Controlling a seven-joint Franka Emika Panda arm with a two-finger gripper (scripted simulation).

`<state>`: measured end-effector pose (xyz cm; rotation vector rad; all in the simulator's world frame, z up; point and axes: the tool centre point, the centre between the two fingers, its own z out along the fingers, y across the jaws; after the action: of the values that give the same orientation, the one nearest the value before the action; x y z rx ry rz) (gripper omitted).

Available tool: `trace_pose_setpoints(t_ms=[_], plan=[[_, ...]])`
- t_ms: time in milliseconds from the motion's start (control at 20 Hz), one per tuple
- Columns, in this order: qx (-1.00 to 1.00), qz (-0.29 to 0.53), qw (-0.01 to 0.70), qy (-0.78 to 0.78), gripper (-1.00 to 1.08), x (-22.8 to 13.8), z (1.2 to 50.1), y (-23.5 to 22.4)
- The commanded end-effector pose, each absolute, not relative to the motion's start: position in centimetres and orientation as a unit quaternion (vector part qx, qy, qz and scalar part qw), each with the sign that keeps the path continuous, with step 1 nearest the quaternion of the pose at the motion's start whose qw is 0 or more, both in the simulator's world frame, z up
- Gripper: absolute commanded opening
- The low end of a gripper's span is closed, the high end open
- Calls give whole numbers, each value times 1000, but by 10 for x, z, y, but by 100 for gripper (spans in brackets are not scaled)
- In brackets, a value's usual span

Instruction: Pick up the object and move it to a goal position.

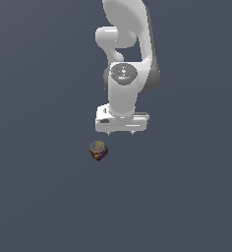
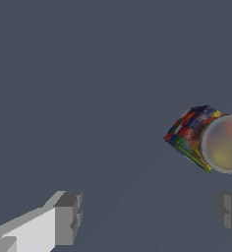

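Multicoloured and tiny, the object (image 1: 98, 151) lies on the grey floor (image 1: 39, 197) just off to the exterior view's left of the gripper (image 1: 121, 133), whose spread, empty fingers (image 2: 66, 216) could knock it aside if lowered without first centring.

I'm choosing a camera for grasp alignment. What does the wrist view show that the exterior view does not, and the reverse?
Only the wrist view shows the gripper from within: its jaws spread wide with bare floor between them, and the object's coloured patches close up. Only the exterior view shows the whole arm and the object lying off toward that view's left of the gripper. Both show the object ungrasped on the plain grey floor.
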<state>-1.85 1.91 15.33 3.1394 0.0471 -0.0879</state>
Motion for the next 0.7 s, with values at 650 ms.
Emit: trace_pose_setpoints(t_ms=[650], plan=[[1000,-26,-2,-13,100,-17,167,8]])
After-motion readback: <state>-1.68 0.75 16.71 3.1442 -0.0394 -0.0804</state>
